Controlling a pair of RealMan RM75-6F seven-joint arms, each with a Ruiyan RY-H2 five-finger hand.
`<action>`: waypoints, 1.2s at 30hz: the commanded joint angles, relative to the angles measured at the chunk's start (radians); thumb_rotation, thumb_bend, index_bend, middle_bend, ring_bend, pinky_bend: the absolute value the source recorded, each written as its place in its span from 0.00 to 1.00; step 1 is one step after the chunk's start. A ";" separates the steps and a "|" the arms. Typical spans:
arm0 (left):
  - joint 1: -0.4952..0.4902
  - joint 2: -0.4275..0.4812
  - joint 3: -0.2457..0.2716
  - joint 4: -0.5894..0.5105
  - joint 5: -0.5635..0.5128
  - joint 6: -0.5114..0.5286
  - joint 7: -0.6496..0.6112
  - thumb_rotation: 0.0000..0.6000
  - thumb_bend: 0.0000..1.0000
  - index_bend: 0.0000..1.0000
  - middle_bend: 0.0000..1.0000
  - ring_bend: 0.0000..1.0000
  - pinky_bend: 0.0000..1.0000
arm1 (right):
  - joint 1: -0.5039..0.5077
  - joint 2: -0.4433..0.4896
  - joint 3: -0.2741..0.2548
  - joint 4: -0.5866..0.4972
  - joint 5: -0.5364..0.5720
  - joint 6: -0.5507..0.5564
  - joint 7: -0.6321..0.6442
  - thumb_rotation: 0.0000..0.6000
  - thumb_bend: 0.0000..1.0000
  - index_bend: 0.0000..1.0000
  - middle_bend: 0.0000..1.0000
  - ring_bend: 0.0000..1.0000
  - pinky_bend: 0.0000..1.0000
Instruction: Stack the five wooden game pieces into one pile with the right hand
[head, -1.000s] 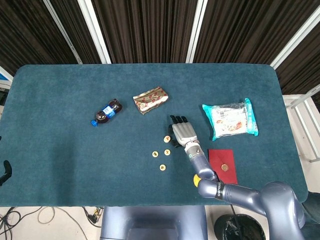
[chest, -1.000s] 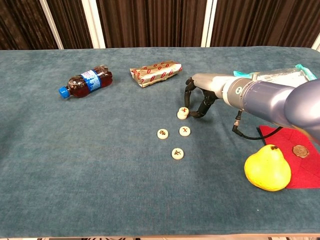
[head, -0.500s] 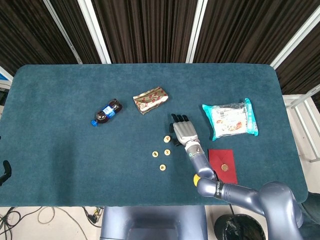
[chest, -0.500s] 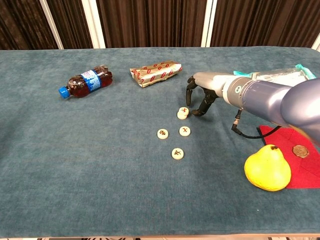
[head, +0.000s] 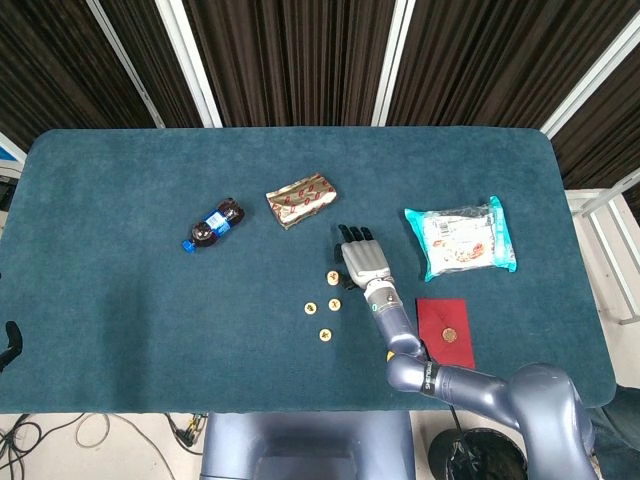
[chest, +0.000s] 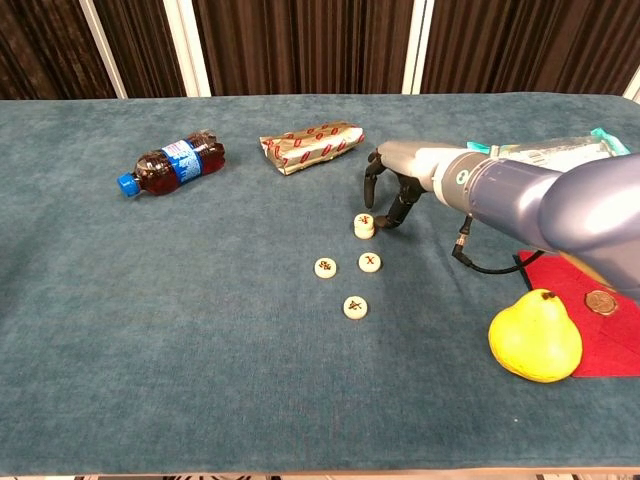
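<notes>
Two round wooden pieces lie as a small stack (chest: 364, 226), which the head view shows left of the hand (head: 332, 277). Three single pieces lie flat nearer to me: one marked X (chest: 370, 262), one to its left (chest: 325, 267), one nearest the front (chest: 355, 306). My right hand (chest: 396, 190) (head: 361, 262) hovers just right of and behind the stack, with its fingers (chest: 372, 178) hanging down and apart and nothing held in them. One fingertip comes close to the stack's right side. My left hand shows in part at the left edge of the head view.
A small cola bottle (chest: 170, 163) lies at the left. A gold wrapped bar (chest: 310, 145) sits behind the pieces, and a snack packet (head: 461, 238) lies at the right. A yellow pear (chest: 535, 335) rests just left of a red pouch (chest: 600, 325) at the front right.
My right hand has drifted a little left and away from me, ending closer above the stack. The stack's top piece now sits more squarely on the lower one. The single pieces have not moved.
</notes>
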 joint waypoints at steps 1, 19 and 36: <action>0.000 0.000 0.000 0.001 0.000 0.000 0.000 1.00 0.59 0.10 0.00 0.00 0.00 | 0.002 -0.004 0.002 0.007 0.001 -0.002 -0.002 1.00 0.44 0.44 0.00 0.00 0.00; 0.001 0.000 -0.001 0.000 -0.001 0.001 -0.004 1.00 0.59 0.10 0.00 0.00 0.00 | 0.000 -0.001 0.014 0.010 -0.004 0.002 -0.002 1.00 0.44 0.44 0.00 0.00 0.00; 0.002 0.000 0.000 -0.004 -0.003 0.002 -0.001 1.00 0.59 0.10 0.00 0.00 0.00 | -0.077 0.125 -0.043 -0.203 -0.110 0.034 0.043 1.00 0.44 0.37 0.00 0.00 0.00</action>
